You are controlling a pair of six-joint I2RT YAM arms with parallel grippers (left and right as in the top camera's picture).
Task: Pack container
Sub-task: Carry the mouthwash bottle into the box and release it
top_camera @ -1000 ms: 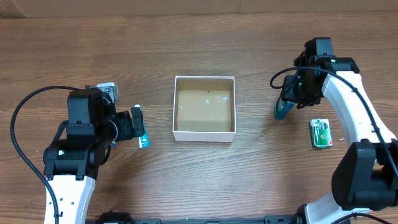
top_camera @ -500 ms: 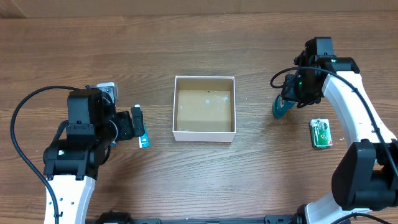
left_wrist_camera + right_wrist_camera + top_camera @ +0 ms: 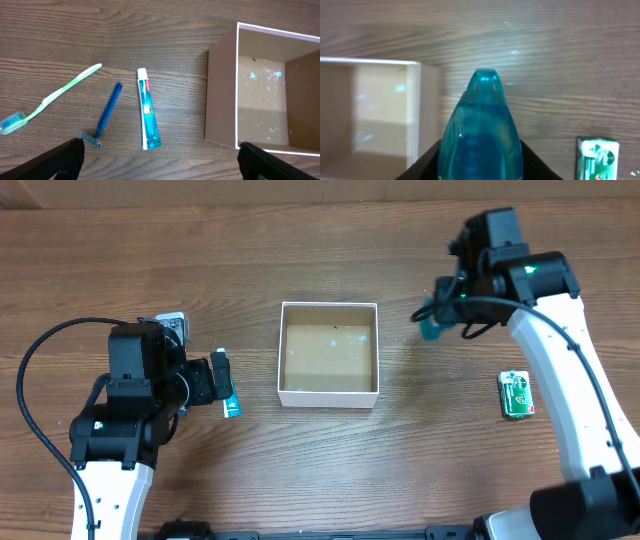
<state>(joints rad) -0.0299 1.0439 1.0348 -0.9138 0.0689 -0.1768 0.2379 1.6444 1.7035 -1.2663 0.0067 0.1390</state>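
The container (image 3: 329, 397), a square white-walled box with a speckled tan floor, sits open-topped at the middle of the wooden counter (image 3: 330, 470) with nothing inside it. At about 3 o'clock from it, just off its right wall and not touching, the right tool (image 3: 438, 320) is clenched on a translucent teal bottle (image 3: 431, 329). The right wrist view shows the bottle (image 3: 481, 135) squeezed between the two dark fingers (image 3: 427, 161), its tip pointing at 12 o'clock. The container's wall (image 3: 413, 115) is at 9 o'clock of it, and a green and white packet (image 3: 598, 157) at 4 o'clock. The left tool (image 3: 218, 383) hangs at 9 o'clock of the container, released and spread wide. Below it lie a toothpaste tube (image 3: 148, 112), a blue razor (image 3: 106, 114) and a green toothbrush (image 3: 55, 97), running toward 9 o'clock from the container's wall (image 3: 220, 95).
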